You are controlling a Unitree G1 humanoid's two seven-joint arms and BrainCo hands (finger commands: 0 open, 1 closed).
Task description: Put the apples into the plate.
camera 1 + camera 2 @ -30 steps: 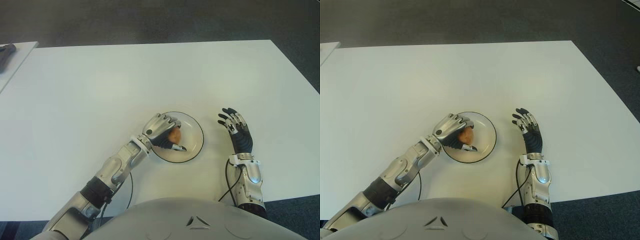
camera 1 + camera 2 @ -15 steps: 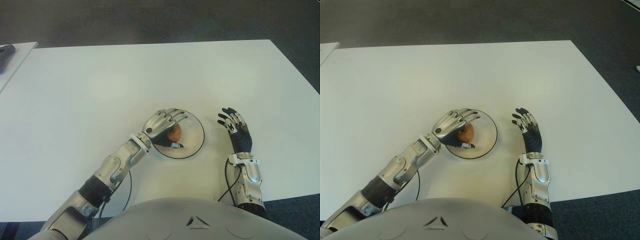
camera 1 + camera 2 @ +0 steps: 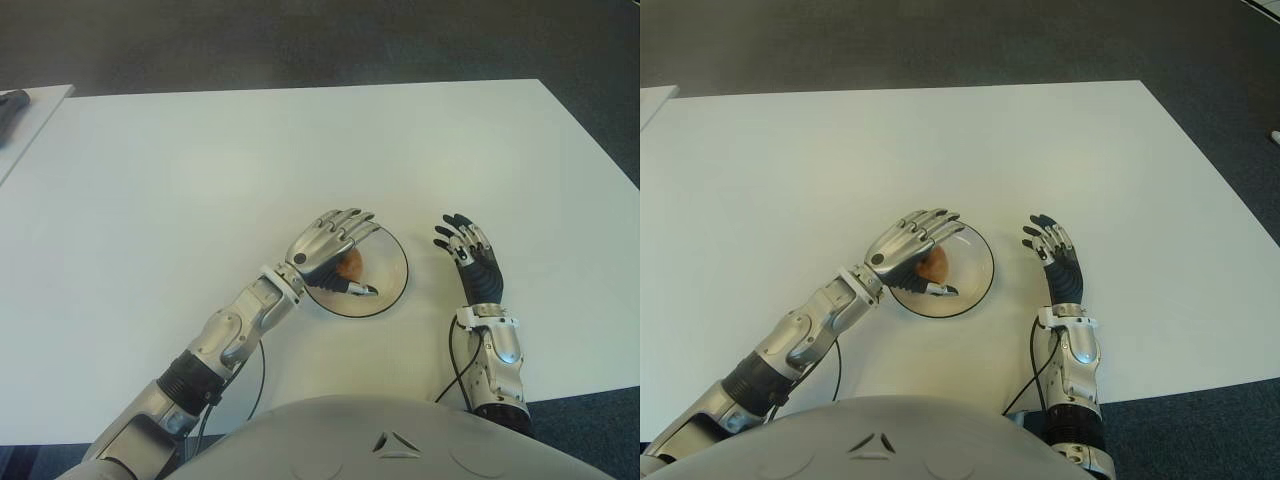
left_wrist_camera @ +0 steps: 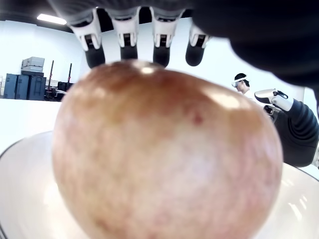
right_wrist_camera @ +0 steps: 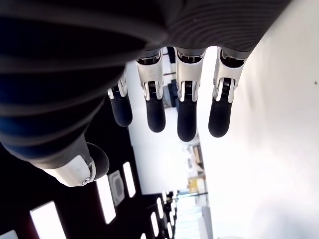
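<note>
Left wrist view: apple (image 4: 164,159) in plate (image 4: 309,199)

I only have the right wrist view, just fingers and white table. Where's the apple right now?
Observer: The apple sits in the plate, under the left hand.
Operator: Is that hand gripping it?
Observer: No. The left wrist view shows its fingers stretched out above the apple, not closed on it.
Operator: And where's my right hand relative to the plate?
Observer: The right hand shows just to the right of the plate, apart from it, fingers open and holding nothing.
</note>
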